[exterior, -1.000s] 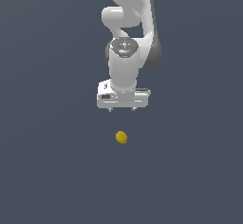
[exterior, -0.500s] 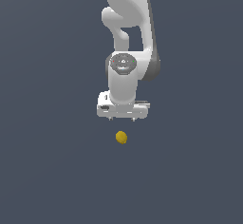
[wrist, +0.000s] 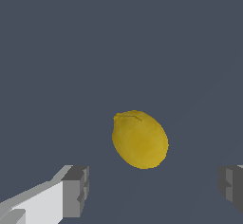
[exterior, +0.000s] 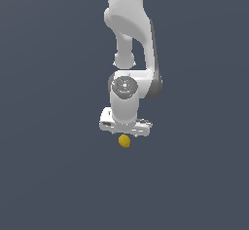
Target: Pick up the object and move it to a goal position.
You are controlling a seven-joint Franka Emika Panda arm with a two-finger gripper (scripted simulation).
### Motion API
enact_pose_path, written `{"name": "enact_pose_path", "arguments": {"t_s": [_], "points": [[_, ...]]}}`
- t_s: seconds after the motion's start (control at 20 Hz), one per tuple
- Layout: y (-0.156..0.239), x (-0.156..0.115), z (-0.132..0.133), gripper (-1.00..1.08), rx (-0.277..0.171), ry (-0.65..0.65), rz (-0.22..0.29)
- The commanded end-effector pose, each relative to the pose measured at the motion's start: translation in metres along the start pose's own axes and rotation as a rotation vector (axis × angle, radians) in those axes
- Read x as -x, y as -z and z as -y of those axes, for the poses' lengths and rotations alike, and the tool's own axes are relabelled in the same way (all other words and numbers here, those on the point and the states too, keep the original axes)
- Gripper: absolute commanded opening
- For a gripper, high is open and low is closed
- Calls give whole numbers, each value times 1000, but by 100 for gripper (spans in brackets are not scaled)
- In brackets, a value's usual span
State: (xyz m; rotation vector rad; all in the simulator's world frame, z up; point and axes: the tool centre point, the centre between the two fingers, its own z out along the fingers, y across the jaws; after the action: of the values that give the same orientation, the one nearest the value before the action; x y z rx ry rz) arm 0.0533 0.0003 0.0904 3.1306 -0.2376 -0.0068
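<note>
The object is a small yellow oval lump (exterior: 124, 141) lying on the plain dark grey floor. In the wrist view it (wrist: 139, 139) looks large and sits between the lines of the two fingers, a little beyond their tips. My white gripper (exterior: 125, 132) hangs straight down just above it. The gripper (wrist: 152, 190) is open and empty, with one grey-padded finger (wrist: 75, 191) on one side and the other (wrist: 231, 187) far apart on the other side. The fingertips do not touch the lump.
The dark grey floor (exterior: 48, 175) stretches flat all around with nothing else on it. The white arm (exterior: 131, 39) rises from the gripper toward the top of the exterior view.
The arm has come down steadily toward the yellow lump, so the gripper now sits just above it. The lump has not moved. The gripper stays open.
</note>
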Motion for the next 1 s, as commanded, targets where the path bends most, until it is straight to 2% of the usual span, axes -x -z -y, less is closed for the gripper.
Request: {"name": "enact_pose_path", "arguments": {"t_s": [0.0,0.5,0.95], "points": [[-7,-5,0,100,-1,-17,-3],[-17,-7,1,100,-2,-26,-3],[-58,-6,1,100,-2,-28,-4]]}}
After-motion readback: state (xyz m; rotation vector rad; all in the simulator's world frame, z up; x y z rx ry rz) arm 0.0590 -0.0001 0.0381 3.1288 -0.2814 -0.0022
